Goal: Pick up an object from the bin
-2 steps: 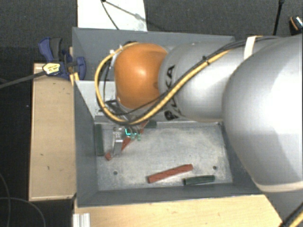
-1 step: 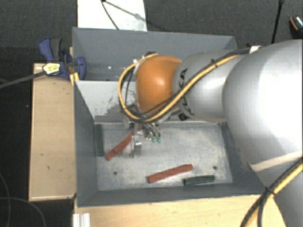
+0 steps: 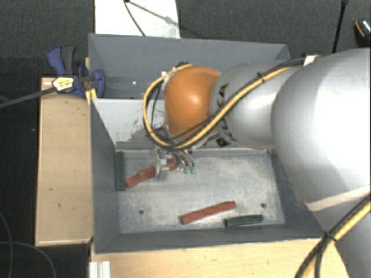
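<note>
My gripper (image 3: pixel 170 163) hangs low in the back left part of the bin, under the arm's orange cover. It is right over the right end of a short red-brown stick (image 3: pixel 139 178), which lies slanted on the bin floor. I cannot tell whether the gripper touches the stick. A dark green bar (image 3: pixel 120 170) lies along the left wall, just left of that stick.
A longer red-brown stick (image 3: pixel 208 212) lies near the front wall, with a dark green pen-like piece (image 3: pixel 243 220) at its right end. The arm reaches in from the right and covers the bin's back right part.
</note>
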Robot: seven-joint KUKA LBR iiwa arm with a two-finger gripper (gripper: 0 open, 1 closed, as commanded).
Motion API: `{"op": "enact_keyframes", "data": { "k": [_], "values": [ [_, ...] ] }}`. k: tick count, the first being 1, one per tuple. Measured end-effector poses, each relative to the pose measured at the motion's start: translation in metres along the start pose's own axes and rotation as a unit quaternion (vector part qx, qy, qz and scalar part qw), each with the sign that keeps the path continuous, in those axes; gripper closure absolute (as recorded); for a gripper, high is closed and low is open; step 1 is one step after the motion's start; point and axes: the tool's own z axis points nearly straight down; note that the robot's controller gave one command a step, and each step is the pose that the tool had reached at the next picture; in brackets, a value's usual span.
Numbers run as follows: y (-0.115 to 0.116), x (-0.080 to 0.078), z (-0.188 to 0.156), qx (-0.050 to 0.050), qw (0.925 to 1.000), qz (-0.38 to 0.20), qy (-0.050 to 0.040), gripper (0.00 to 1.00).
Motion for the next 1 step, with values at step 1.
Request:
{"op": "enact_keyframes", "data": {
  "k": [1],
  "values": [
    [0.0001,0.0169,-0.1497,-0.001,0.9991,-0.042,-0.0055,1.0]
  ]
}}
